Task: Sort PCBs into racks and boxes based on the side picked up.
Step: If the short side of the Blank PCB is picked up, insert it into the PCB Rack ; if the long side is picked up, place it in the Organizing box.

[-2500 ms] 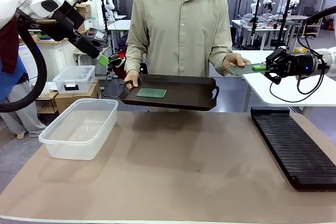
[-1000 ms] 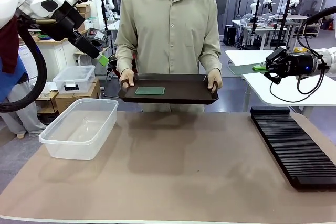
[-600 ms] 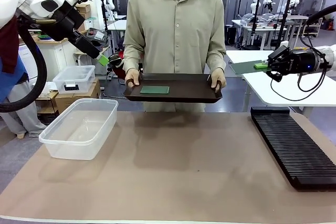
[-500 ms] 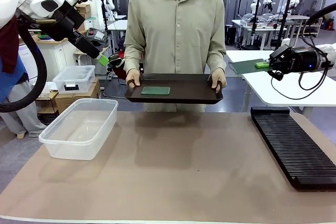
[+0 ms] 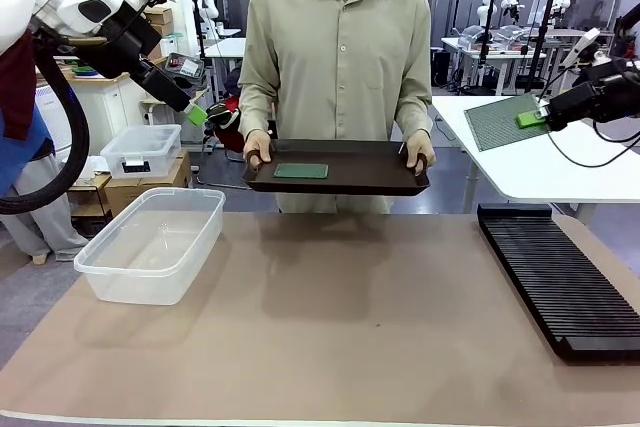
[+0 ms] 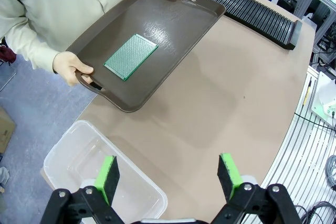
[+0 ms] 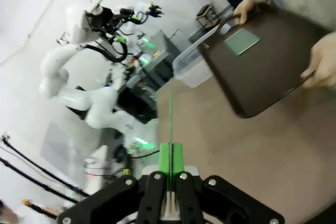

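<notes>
fingers of the right gripper (image 5: 533, 119) are pressed together on one edge of a green circuit board (image 5: 503, 121). they hold it up in the air at about 2 o'clock in the front view, well above the table (image 5: 350, 337). the board juts from the green pads toward the person (image 5: 340, 47) and is tilted so its dotted face shows to the camera. in the right wrist view the same board shows edge-on, a thin green line rising toward 12 o'clock from between the closed pads.

fingers of the left gripper (image 6: 168, 158) are spread wide with nothing between them. this gripper hangs high at about 10 o'clock in the front view. its wrist view looks down on a clear plastic tub (image 6: 63, 153) at 7 o'clock.

a second board (image 5: 301, 171) lies flat on a dark brown tray (image 5: 340, 185), toward the tray's 9 o'clock half. the person's hands (image 5: 259, 145) grip the tray by its two end handles and hold it level above the far edge of the table.

the tub sits on the table at about 8 o'clock in the front view, open side up. a long black slotted rack (image 5: 560, 277) lies on the table at about 4 o'clock, well apart from the tub.
</notes>
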